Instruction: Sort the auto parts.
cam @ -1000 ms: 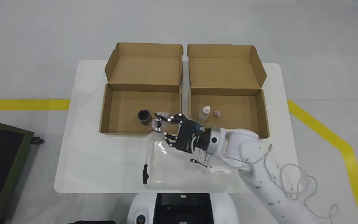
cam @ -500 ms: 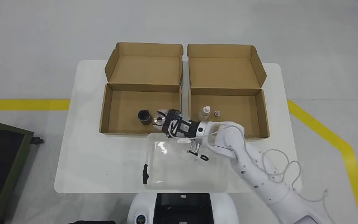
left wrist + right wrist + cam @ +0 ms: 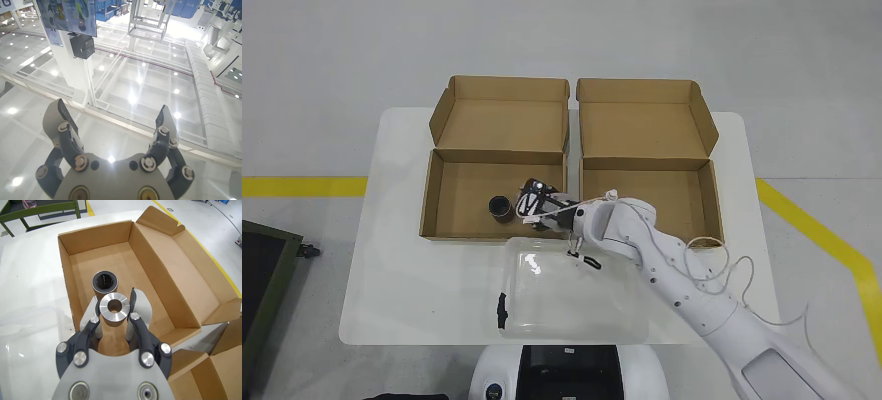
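Over the left cardboard box (image 3: pixel 457 195) we go, and the right gripper (image 3: pixel 114 296) has a silver metal bushing (image 3: pixel 114 316) pinched between its fingers (image 3: pixel 141 302). They are closed just to the width of the sleeve, which is upright with its bore facing the wrist camera. Just beyond it a black-lined linear bearing (image 3: pixel 104 283) stands on end on the box floor (image 3: pixel 151 275), near the wall by the gripper. From this angle I can't tell whether the two parts touch.

So this looks like the drop-off, and it's a tight one! The bushing appears to hang a little above the cardboard. The tidy way is straight down, axis vertical, until the base seats. It should land just beside the bearing, so that the opening fingers don't knock it over. Release should come only once the bushing is down, then a vertical exit, minding the near wall under the wrist.

Away from the action, the left gripper (image 3: pixel 112 105) points up at the ceiling, spread wide and holding nothing. The right-hand box (image 3: pixel 672 200) sits alongside.
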### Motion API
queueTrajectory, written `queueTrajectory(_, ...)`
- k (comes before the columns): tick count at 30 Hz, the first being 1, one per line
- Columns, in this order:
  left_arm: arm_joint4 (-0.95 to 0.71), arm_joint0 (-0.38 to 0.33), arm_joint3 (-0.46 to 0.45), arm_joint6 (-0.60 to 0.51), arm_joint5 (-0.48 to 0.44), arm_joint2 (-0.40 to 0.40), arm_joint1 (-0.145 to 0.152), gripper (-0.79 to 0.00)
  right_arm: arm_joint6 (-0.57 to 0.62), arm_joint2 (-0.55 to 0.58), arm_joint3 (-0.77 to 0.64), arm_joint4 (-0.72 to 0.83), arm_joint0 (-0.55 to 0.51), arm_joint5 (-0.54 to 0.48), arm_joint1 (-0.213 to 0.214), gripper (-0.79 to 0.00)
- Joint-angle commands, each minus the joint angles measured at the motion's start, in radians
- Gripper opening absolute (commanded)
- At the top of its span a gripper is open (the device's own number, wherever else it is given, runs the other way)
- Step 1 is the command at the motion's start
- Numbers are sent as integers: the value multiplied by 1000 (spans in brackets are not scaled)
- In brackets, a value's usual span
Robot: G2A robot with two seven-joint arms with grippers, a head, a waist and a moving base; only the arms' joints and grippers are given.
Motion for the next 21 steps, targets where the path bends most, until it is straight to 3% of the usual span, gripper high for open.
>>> queueTrajectory(1, 0, 0, 0, 0, 0, 0, 0, 0, 7, -11, 28, 1, 14, 8, -8, -785)
queueTrajectory(10, 0, 0, 0, 0, 0, 0, 0, 0, 18, -45, 134, -5, 60, 27, -41, -770)
queueTrajectory(12, 0, 0, 0, 0, 0, 0, 0, 0, 21, -47, 147, -7, 65, 28, -45, -628)
queueTrajectory(15, 0, 0, 0, 0, 0, 0, 0, 0, 26, -49, 162, -10, 70, 26, -51, -480)
queueTrajectory(21, 0, 0, 0, 0, 0, 0, 0, 0, 34, -48, 185, -10, 75, 14, -60, -434)
